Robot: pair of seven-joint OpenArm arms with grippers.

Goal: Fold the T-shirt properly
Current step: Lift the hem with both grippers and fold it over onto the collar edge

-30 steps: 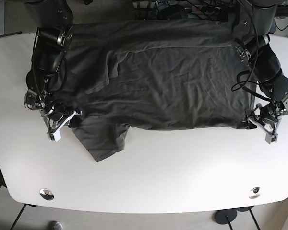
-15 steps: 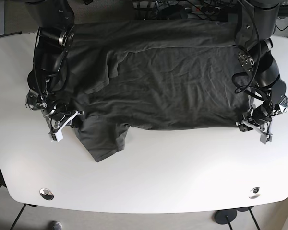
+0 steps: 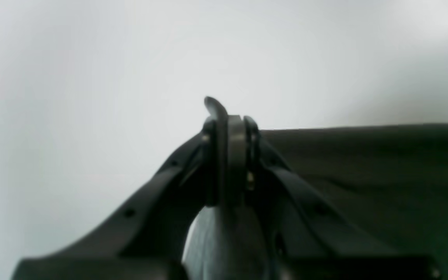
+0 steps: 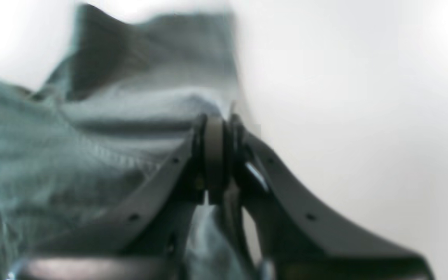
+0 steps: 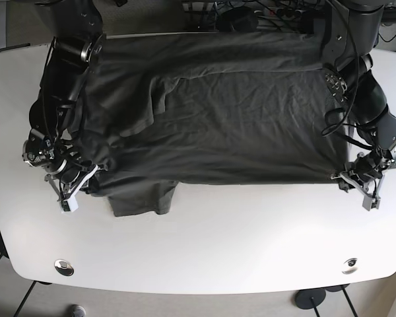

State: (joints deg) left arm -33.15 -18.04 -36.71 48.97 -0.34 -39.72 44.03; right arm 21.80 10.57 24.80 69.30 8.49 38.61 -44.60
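Observation:
A dark grey T-shirt [image 5: 231,125] lies spread wide over the white table [image 5: 218,244], with one sleeve [image 5: 142,198] sticking out at its front left. My left gripper [image 5: 346,178], on the base view's right, is shut on the shirt's front right corner. In the left wrist view its fingers [image 3: 230,136] are pressed together, with the cloth [image 3: 364,175] stretching off to the right. My right gripper [image 5: 86,179] is shut on the shirt's front left edge. The right wrist view shows the closed gripper [image 4: 216,140] with bunched cloth [image 4: 91,136] beside it.
Bare white tabletop runs in front of the shirt to the curved front edge, with two round metal fittings [image 5: 64,266] [image 5: 350,265]. Cables and black equipment [image 5: 251,10] lie behind the table's back edge. Both arms [image 5: 63,79] [image 5: 360,86] reach over the shirt's sides.
Both grippers have moved outward and toward the table's front with the shirt's edge. The cloth is now flatter and tighter. The front left sleeve has swung from slanted to straight.

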